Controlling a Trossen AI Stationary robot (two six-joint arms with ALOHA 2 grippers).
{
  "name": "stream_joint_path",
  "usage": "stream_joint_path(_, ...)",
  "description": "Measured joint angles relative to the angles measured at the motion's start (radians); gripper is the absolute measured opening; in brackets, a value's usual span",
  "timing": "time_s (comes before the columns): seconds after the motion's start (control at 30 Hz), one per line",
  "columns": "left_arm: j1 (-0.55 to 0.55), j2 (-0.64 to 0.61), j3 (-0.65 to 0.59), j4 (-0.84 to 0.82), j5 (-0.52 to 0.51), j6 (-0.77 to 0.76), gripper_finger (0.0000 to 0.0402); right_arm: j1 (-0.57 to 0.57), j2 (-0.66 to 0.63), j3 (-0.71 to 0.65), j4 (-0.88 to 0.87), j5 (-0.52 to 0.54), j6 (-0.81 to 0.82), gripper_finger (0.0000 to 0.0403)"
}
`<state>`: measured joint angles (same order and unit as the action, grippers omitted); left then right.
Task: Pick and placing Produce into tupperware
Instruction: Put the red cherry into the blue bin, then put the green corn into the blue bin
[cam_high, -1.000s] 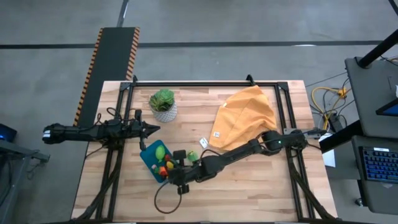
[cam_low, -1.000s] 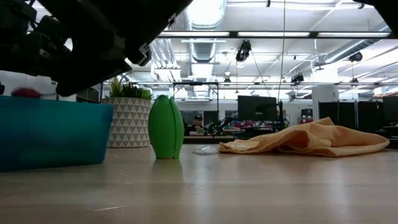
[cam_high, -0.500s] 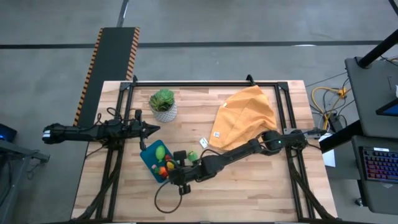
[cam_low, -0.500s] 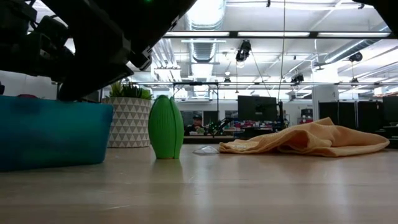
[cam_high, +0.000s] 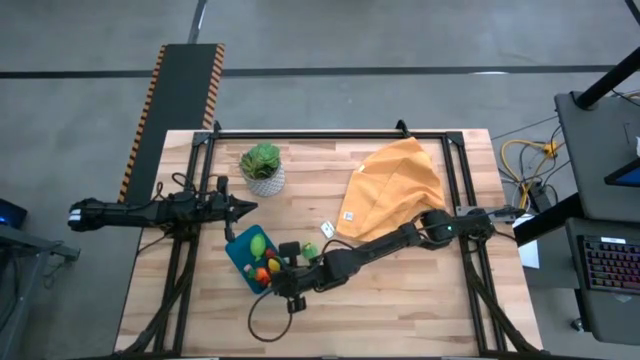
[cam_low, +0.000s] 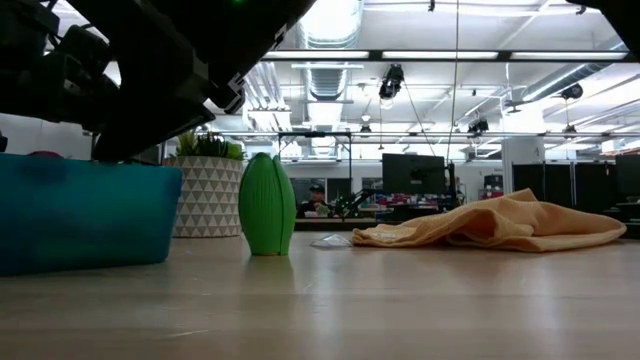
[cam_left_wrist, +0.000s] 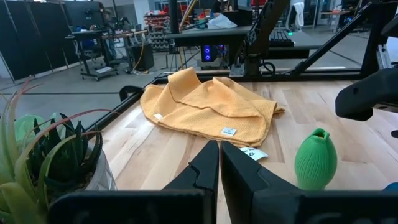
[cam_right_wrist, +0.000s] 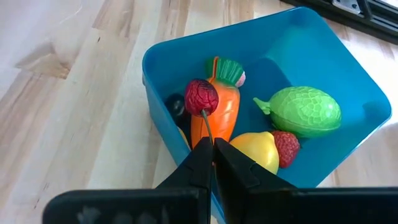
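The teal tupperware (cam_high: 240, 262) sits left of the table's middle. It holds an orange carrot (cam_right_wrist: 217, 111), a green fruit (cam_right_wrist: 306, 112), a yellow fruit (cam_right_wrist: 254, 149) and a red berry (cam_right_wrist: 286, 144). My right gripper (cam_right_wrist: 211, 144) hovers over the tupperware's near right rim (cam_high: 283, 283), shut on a small dark red fruit (cam_right_wrist: 201, 96). A green ribbed piece of produce (cam_low: 266, 204) stands upright on the table, right of the tupperware. My left gripper (cam_left_wrist: 219, 149) waits shut at the left (cam_high: 250, 208), touching nothing. My right gripper pinches the dark red fruit's thin stem (cam_right_wrist: 207, 129) between its two fingertips. The fingers slant down from the table's right side, along the stem. The fruit's head sticks out ahead of the fingertips, over the carrot inside the tupperware. Whether it touches the carrot I cannot tell.
A potted plant in a white patterned pot (cam_high: 262, 167) stands at the far left. An orange cloth (cam_high: 393, 187) lies crumpled at the far right, with a small white tag (cam_high: 327, 229) beside it. A black cable loop (cam_high: 265, 325) lies near the table's front edge.
In the low view the dark red fruit has sunk from just above the tupperware's rim to nearly behind it. My right gripper has come down a little and stayed shut.
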<state>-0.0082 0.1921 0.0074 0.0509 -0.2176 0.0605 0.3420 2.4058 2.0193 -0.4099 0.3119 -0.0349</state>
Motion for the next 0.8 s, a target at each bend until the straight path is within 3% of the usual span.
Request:
stream_joint_path(0.2,0.000,0.000,0.000,0.000,0.000,0.000,0.0000,0.000,0.000,0.000,0.000,-0.005,-0.015,0.0028)
stream_joint_path(0.47,0.000,0.000,0.000,0.000,0.000,0.000,0.0000,-0.002,-0.008,0.000,0.009,-0.006,-0.001,0.0110)
stream_joint_path(0.6,0.000,-0.001,0.000,0.000,0.000,0.000,0.0000,-0.012,-0.072,0.000,-0.003,-0.009,0.055,0.0155)
stream_joint_path(0.8,0.000,0.000,0.000,0.000,0.000,0.000,0.0000,-0.016,-0.219,-0.009,0.041,0.001,-0.036,0.0197)
